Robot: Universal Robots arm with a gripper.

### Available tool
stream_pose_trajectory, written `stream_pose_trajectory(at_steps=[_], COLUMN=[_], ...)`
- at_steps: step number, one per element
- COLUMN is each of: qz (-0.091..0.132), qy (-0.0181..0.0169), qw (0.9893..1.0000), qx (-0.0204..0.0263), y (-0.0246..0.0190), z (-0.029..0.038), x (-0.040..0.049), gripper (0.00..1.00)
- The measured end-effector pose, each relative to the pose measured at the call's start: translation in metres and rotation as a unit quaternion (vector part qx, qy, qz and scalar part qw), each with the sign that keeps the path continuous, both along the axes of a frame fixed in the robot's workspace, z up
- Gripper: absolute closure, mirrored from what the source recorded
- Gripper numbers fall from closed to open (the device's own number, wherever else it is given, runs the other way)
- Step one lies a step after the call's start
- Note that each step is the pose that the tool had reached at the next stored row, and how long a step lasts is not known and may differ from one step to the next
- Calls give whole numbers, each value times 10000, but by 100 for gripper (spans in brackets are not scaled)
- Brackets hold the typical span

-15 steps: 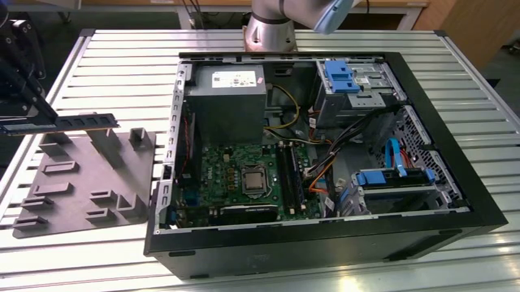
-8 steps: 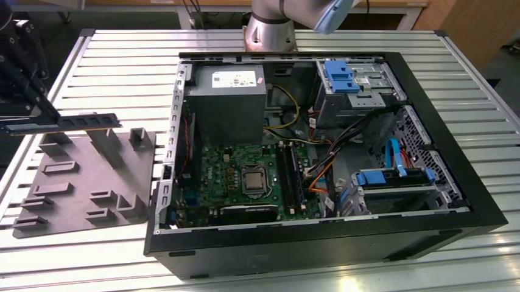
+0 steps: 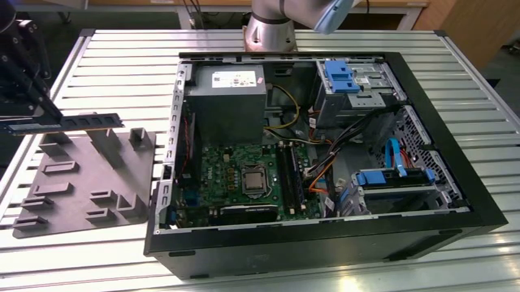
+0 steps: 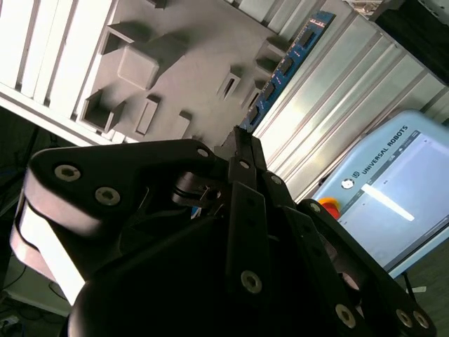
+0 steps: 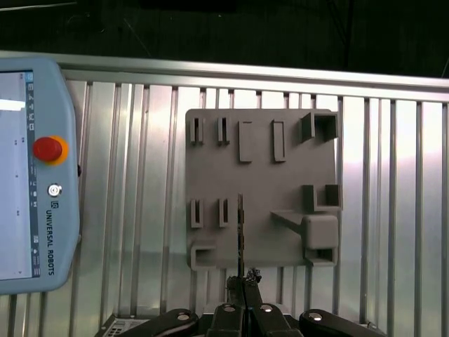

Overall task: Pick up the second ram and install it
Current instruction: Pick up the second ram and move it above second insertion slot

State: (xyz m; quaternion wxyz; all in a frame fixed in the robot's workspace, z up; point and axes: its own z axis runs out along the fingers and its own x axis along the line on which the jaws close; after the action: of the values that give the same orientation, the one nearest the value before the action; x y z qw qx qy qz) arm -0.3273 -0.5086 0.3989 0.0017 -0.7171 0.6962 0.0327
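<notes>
Fingers: closed [image 4: 245, 203] on the middle of the second ram [image 3: 85, 121].
Second ram: held level in the air, over the grey tray [image 3: 89, 188] and its upright posts.
Obstacles: open computer case [image 3: 325, 246] just beside the tray, on the exterior view's right.
Nearby: teach pendant [image 5: 31, 175] on the table [image 3: 122, 55].
Open room: bare slats between tray and pendant.
</notes>
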Motion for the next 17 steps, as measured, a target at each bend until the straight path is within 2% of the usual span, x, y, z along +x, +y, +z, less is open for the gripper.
stream_pose_trajectory(at_steps=[17], qz=[0], qy=[0], qw=[10000], qx=[0], y=[0], z=[0], x=[54], gripper=[88])
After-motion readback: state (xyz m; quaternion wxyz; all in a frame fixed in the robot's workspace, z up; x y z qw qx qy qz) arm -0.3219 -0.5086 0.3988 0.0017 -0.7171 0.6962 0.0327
